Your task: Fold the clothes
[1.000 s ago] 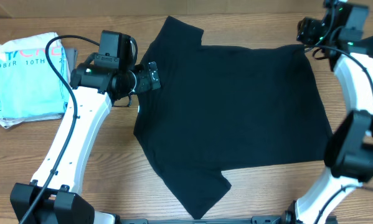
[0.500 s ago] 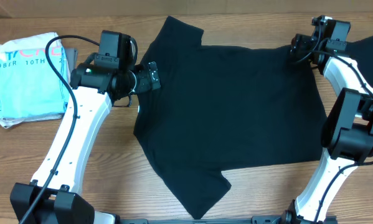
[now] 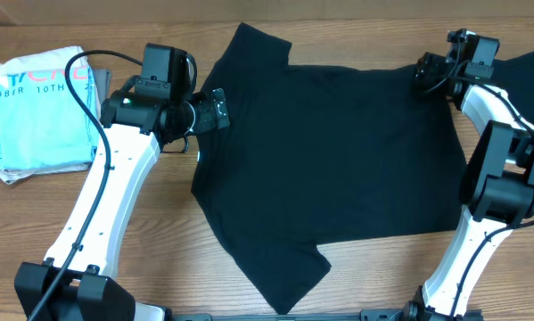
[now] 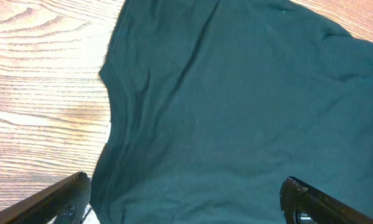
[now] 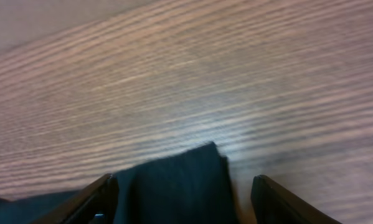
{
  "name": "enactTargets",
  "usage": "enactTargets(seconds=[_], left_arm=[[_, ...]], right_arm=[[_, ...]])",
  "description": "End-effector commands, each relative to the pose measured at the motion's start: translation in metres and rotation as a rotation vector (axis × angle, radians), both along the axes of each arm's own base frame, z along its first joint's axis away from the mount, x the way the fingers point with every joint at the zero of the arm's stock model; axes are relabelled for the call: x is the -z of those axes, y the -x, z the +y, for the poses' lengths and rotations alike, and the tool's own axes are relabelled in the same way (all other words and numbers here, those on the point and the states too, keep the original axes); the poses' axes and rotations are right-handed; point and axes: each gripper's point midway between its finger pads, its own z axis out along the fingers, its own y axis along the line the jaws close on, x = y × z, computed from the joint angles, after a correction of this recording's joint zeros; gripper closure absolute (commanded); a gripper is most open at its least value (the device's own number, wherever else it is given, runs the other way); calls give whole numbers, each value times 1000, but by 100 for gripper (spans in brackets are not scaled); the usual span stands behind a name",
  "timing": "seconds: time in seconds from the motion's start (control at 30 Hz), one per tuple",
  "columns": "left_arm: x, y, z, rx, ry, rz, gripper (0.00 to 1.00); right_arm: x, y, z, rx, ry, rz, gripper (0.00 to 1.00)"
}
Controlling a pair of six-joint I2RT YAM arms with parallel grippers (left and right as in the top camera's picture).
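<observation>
A large plain black T-shirt (image 3: 338,152) lies spread flat on the wooden table, with one sleeve at the top left and the other at the bottom middle. My left gripper (image 3: 217,109) is open at the shirt's left edge; in the left wrist view its fingers (image 4: 186,196) straddle the black cloth (image 4: 236,112) near the collar edge. My right gripper (image 3: 424,69) is open at the shirt's top right corner; in the right wrist view its fingers (image 5: 183,196) flank a corner of black fabric (image 5: 180,180) lying on the wood.
A folded light-blue T-shirt with printed lettering (image 3: 39,102) lies at the far left. More black fabric (image 3: 529,64) shows at the right edge behind my right arm. Bare wood lies along the front of the table.
My right arm has come down from the top right and moved left to the shirt's top right corner. The left arm and the shirt have not moved.
</observation>
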Motion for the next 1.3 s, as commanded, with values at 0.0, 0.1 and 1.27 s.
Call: enactTargets(seconds=[0.0,0.1,1.27], left_arm=[[0,1,-3,15,3,0,0],[0,1,-3,15,3,0,0],[0,1,-3,15,3,0,0]], right_arm=[[-6,-9,6,-29,-40,-46,27],[-5,-8,6,-20,-44,-39,32],[-43,-27,-11,38,-140,-135,96]])
